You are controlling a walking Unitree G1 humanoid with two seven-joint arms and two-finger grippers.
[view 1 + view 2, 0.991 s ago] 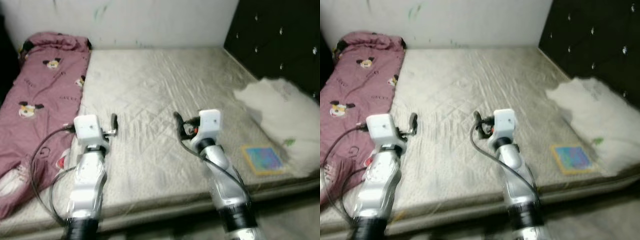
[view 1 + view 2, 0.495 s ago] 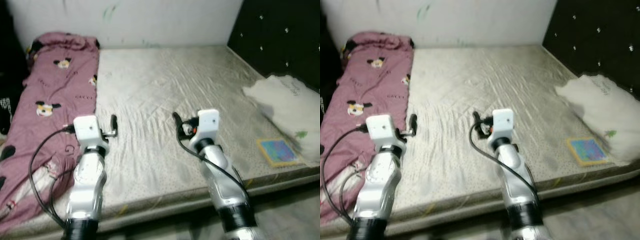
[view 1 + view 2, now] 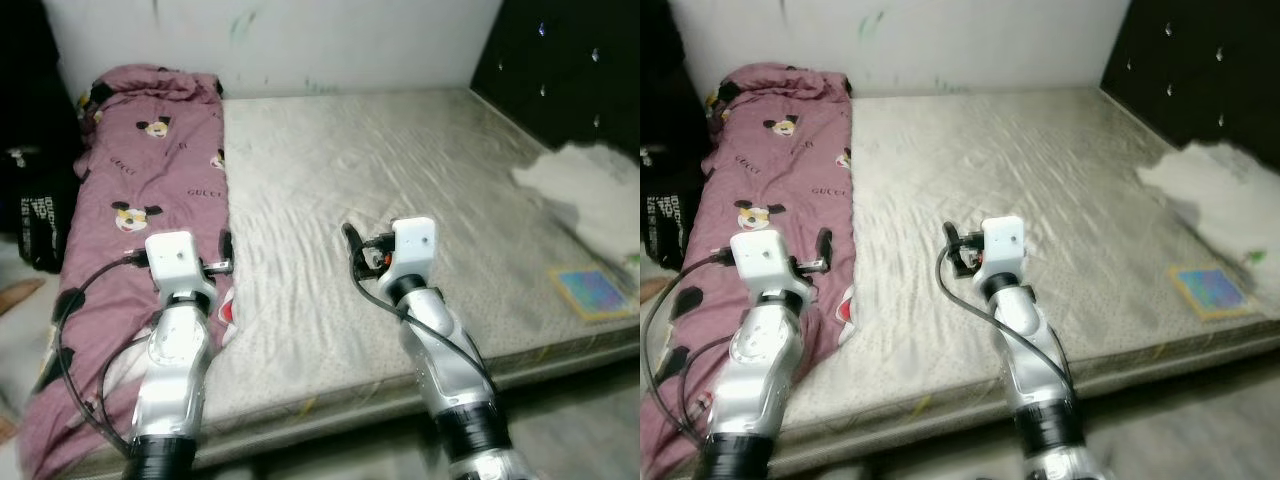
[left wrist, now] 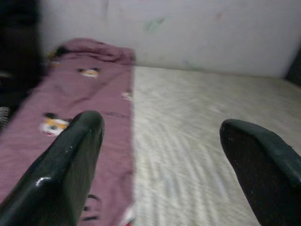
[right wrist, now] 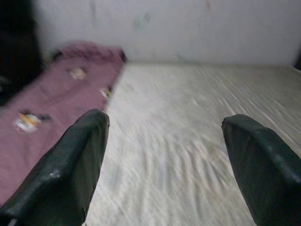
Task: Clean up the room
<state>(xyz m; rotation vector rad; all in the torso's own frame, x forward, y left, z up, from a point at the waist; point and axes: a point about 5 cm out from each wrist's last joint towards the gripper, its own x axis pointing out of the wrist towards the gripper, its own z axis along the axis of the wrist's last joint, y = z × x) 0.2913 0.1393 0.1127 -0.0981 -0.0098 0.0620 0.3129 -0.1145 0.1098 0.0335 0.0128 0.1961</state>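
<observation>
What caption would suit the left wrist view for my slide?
Open left gripper held over the edge of a pink blanket, beside the bare mattress.

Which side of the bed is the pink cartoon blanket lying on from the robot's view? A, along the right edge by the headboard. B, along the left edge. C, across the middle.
B: the pink blanket runs along the mattress's left edge, under the left gripper.
</observation>
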